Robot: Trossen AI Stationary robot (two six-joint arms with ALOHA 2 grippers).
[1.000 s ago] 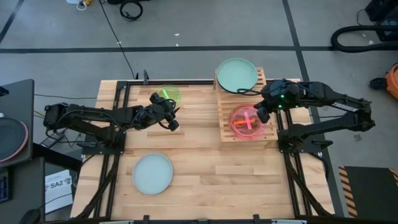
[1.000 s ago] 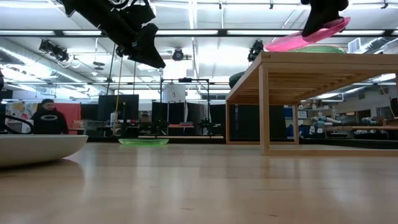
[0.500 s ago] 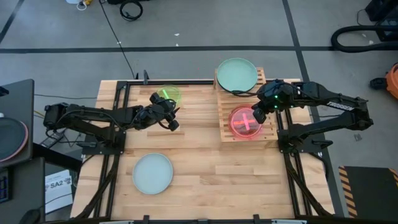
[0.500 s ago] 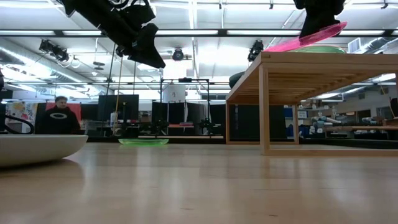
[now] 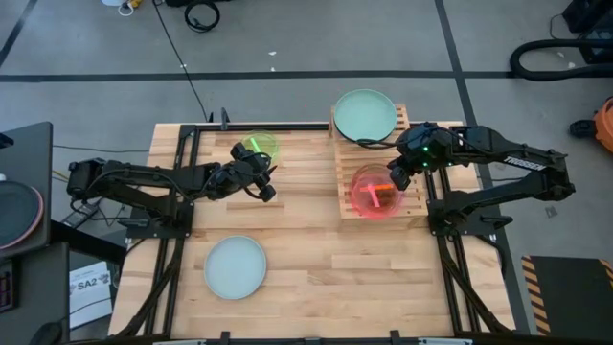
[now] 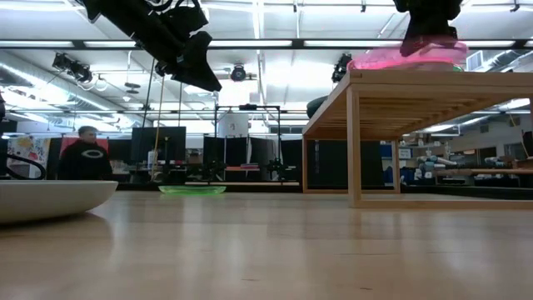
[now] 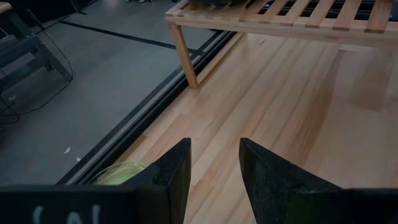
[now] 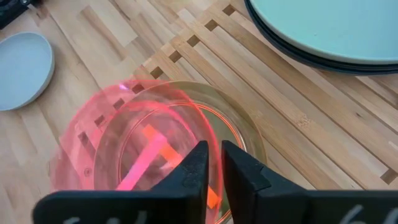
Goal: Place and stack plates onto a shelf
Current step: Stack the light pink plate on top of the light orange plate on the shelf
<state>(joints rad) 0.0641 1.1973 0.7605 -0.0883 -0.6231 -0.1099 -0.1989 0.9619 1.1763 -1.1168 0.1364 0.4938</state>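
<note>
The right gripper (image 5: 396, 173) pinches the pink plate's (image 5: 375, 191) rim, seating it on the shelf (image 5: 420, 205) by the bench's right edge. Next, its fingers should part and lift clear. The left gripper (image 5: 267, 188) hovers mid-bench, fingers slightly apart, near the green plate (image 5: 257, 147) at the far edge.

**Worktop and its load**

The wood-plank worktop (image 5: 306, 268) carries three things directly — a pale grey plate (image 5: 235, 266) near its front left, a green translucent plate (image 5: 257, 147) at the back edge, and the slatted shelf (image 5: 414, 205) standing on legs at the right rear.
</note>
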